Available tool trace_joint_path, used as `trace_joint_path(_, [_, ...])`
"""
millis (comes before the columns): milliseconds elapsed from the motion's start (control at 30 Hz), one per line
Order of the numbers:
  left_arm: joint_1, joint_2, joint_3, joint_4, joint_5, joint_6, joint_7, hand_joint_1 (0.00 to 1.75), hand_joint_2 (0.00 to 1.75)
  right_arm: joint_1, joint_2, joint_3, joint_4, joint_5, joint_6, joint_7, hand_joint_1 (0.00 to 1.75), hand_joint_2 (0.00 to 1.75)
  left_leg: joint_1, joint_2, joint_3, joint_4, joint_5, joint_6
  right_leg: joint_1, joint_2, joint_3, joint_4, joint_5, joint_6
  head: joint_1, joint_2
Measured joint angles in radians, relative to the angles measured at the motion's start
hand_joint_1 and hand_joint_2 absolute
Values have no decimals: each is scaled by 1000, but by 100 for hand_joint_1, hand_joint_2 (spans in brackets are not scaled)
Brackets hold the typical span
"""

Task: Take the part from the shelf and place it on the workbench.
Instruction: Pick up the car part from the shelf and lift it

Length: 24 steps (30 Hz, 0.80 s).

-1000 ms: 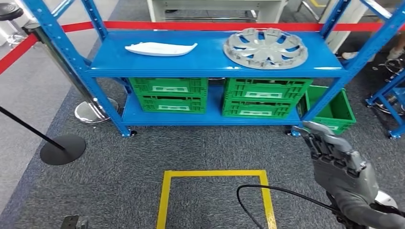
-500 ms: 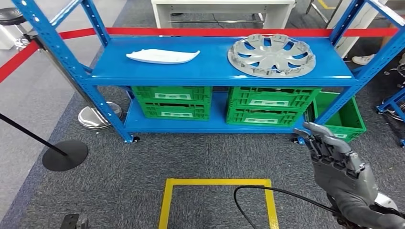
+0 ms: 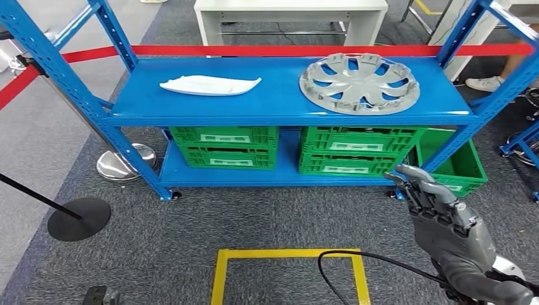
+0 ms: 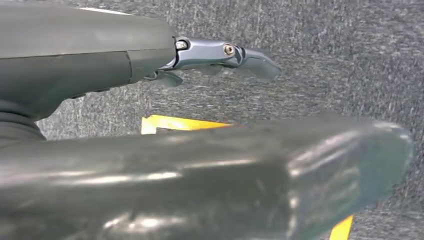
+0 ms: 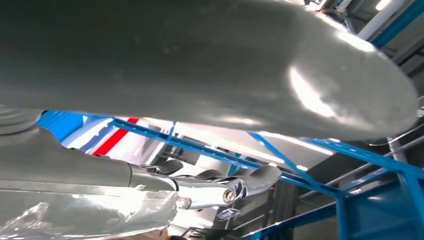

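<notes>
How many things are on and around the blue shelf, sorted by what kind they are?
Grey wheel cover on the top shelf: 1
White part on the top shelf: 1
Green crates on the bottom shelf, two stacks: 4
Green bin on the floor beside the shelf: 1
Total: 7

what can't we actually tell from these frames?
- Green crates: contents hidden in the head view by the blue shelf above.
- Left hand: the left wrist view's blurred thumb covers most of it; it seems to hold nothing.
- Right hand: the right wrist view's thumb blocks the hubcap.
- White part: too small to identify.
</notes>
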Motion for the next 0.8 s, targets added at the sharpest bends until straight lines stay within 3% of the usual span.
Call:
trace_joint_path(67, [-1,2,1,0,0,0,-1,0,0,-2,0,2,1,-1,1,1,0,0,4,-1,24,-4,0,13,-1,-2,-15,53,-9,9,4,0])
trace_joint_path(167, [-1,5,2,0,-1,-1,-3,0,0,1,0,3,5,-3,3,3,0,0,4,-1,50,-4,-23,21,-3,-3,-147,248,-71,16,10,0])
trace_joint_path(200, [0,5,2,0,-1,-2,-3,0,0,3,0,4,7,-3,4,3,0,0,5,-1,60,-4,-33,20,-3,-3,-187,287,-98,18,11,0])
trace_joint_path(233, [1,5,3,0,-1,-2,-3,0,0,3,0,4,8,-3,4,3,0,0,5,-2,72,-4,-44,19,-4,-3,-210,292,-111,20,11,0])
trace_joint_path(267, [2,5,3,0,-1,-3,-3,0,0,4,0,4,10,-3,4,4,0,0,7,-3,87,-4,-56,17,-5,-4,-217,263,-101,22,12,0])
trace_joint_path(300, [2,5,3,0,-2,-3,-3,0,0,4,0,5,11,-3,4,4,0,0,9,-4,104,-4,-69,14,-6,-4,-210,207,-65,24,12,0])
trace_joint_path(333, [2,6,4,0,-2,-3,-3,0,0,4,0,5,12,-3,4,4,0,0,10,-4,121,-4,-82,9,-9,-7,-197,140,-4,26,15,0])
trace_joint_path(400, [1,8,5,0,-2,-4,-4,0,0,5,0,5,17,-4,3,8,0,0,9,-6,144,-8,-107,-3,-11,-14,-177,48,95,18,20,0])
trace_joint_path(433, [0,10,5,0,-2,-4,-5,0,0,6,0,6,19,-4,3,10,0,0,7,-6,151,-12,-112,-10,-11,-16,-173,30,120,10,21,0])
trace_joint_path(500, [-1,11,6,0,-4,-4,-6,0,0,8,0,6,20,-3,2,13,0,0,6,-5,156,-10,-107,-23,-10,-12,-163,23,119,-10,19,0])
trace_joint_path(533, [-2,11,6,0,-4,-4,-7,0,0,9,0,6,20,-3,2,13,0,0,6,-5,146,14,-97,-29,-11,-10,-156,19,116,-17,18,0])
trace_joint_path(600, [-4,10,6,0,-5,-4,-7,0,0,10,0,5,21,-2,2,14,0,0,6,-4,86,111,-97,-35,-11,-10,-135,15,103,-29,17,0])
trace_joint_path(633, [-4,10,6,0,-5,-5,-8,0,0,10,0,5,22,-2,2,13,0,0,6,-4,42,173,-115,-37,-10,-10,-126,14,93,-33,17,0])
trace_joint_path(700, [-2,10,7,0,-6,-5,-8,0,0,12,0,5,25,0,2,13,0,0,6,-4,-42,261,-177,-37,-7,-8,-105,14,72,-37,17,0])
trace_joint_path(733, [-1,10,7,0,-6,-5,-9,0,0,14,0,6,26,1,1,13,0,0,6,-4,-70,272,-197,-36,-6,-7,-91,14,61,-38,17,0])
trace_joint_path(767, [0,10,7,0,-7,-5,-9,0,0,15,0,6,27,2,1,13,0,0,6,-4,-85,259,-196,-33,-5,-5,-75,13,49,-38,17,0])
trace_joint_path(800, [1,10,7,0,-8,-5,-9,0,0,16,0,6,29,2,1,12,0,0,6,-4,-88,222,-168,-30,-4,-4,-57,13,36,-37,17,0])
